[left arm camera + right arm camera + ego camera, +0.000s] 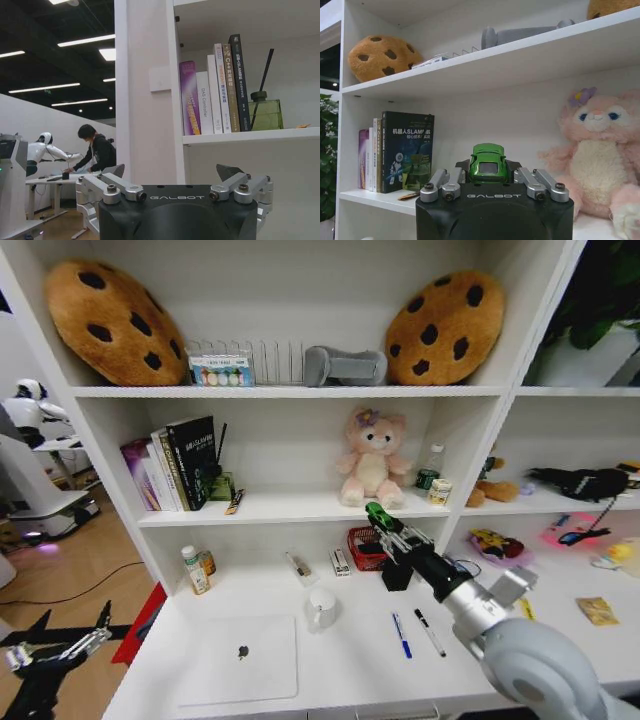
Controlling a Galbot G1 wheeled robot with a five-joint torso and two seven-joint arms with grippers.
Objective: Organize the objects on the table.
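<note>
- My right hand (381,519) clamped on tiny green toy car (488,162), raised above white table (350,660), near pink plush bear (371,458).
- Left hand (176,172) apart, empty, low beside table's left end.
- Closed silver laptop (243,658), blue pen (401,634), black pen (430,632) on table; white mug (321,607) between.

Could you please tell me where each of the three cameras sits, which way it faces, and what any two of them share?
Head view: high on the robot, looking forward and down at the table and shelves; the right claw holds the green toy car, the left claw hangs low beside the table.
Left wrist view: behind the left claw, facing the shelf's side panel and books.
Right wrist view: behind the right claw, facing the pink plush.
Shared: the books and the cookie cushion appear in head and right wrist views.
</note>
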